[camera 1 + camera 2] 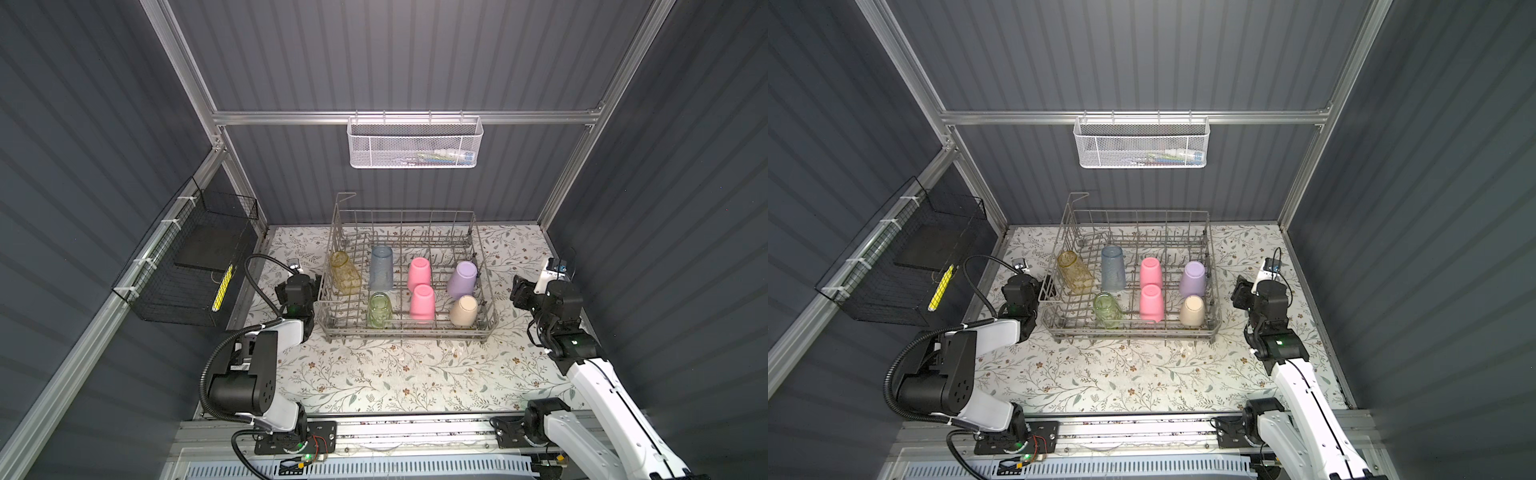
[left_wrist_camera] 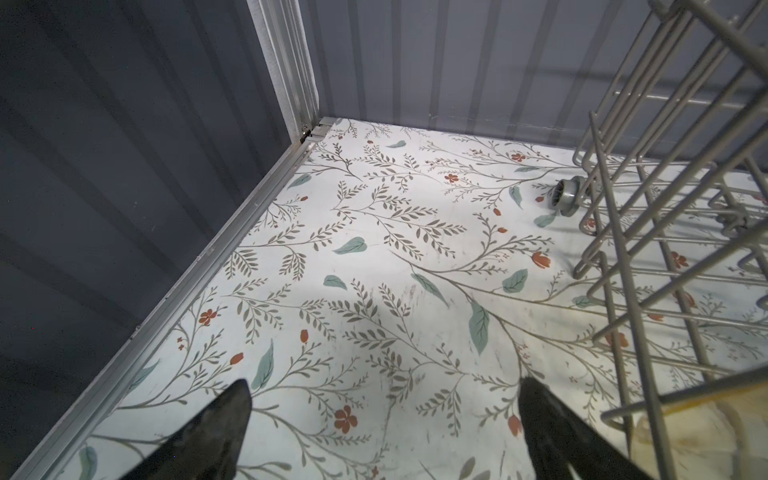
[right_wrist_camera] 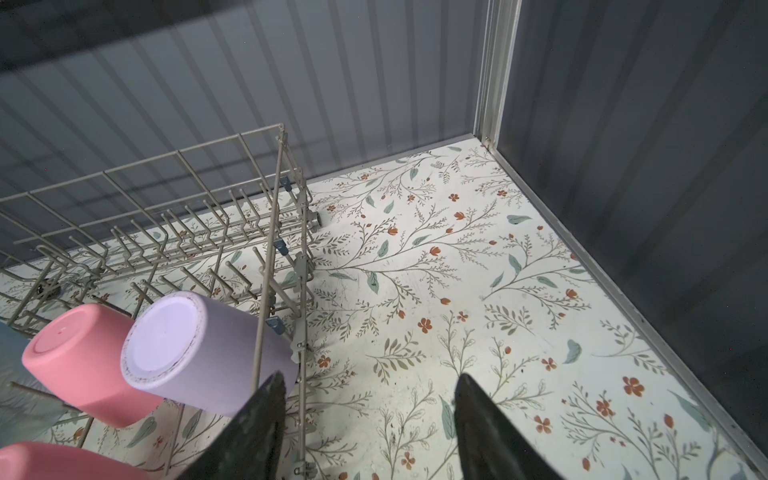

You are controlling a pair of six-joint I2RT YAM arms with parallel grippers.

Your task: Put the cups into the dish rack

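All seven cups [image 1: 419, 272] sit in the dish rack [image 1: 440, 332]. The left gripper [image 2: 386, 384] hangs at its nine o'clock, the right gripper [image 3: 370, 377] at three o'clock; both pairs of jaws spread, holding nothing.

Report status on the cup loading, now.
Left gripper open, empty. Right gripper open, empty. Seven cups in the dish rack, none outside it. Nothing in the way.

Words: none could be read.
Small tag [image 1: 549, 274] by the right arm's camera: too tiny to read.
Tubes in white basket [image 1: 374, 145]: print was blurry.
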